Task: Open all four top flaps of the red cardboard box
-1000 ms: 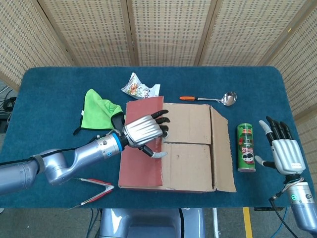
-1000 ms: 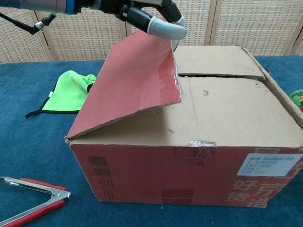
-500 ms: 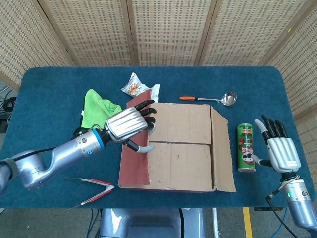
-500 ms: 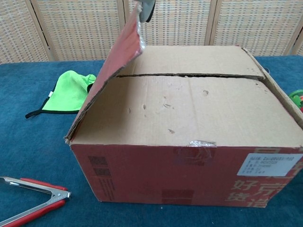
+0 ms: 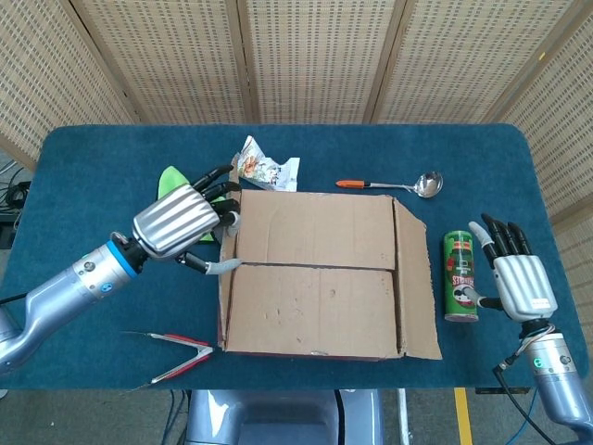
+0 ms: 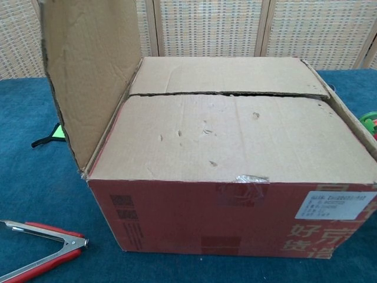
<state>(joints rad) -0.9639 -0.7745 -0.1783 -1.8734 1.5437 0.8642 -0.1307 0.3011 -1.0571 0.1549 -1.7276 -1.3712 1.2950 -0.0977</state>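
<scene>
The red cardboard box (image 5: 315, 278) stands mid-table, with its red front (image 6: 235, 218) close to the chest camera. Its left flap (image 6: 88, 76) stands upright, brown inside facing the box. My left hand (image 5: 181, 222) holds this flap near its top edge, the thumb hooked over to the inner side; the chest view does not show the hand. The far inner flap (image 6: 224, 73) and near inner flap (image 6: 235, 135) lie flat and closed. The right flap (image 5: 417, 278) slopes outward. My right hand (image 5: 519, 278) hovers open with fingers spread, right of the box.
A green can (image 5: 459, 275) lies between the box and my right hand. A green cloth (image 5: 171, 181) lies left of the box, a snack packet (image 5: 264, 167) and a ladle (image 5: 394, 184) behind it. Red-handled tongs (image 5: 176, 357) lie at the front left.
My left hand swung the left flap from lying on the box up to vertical, moving left with it. My right hand edged slightly toward the can.
</scene>
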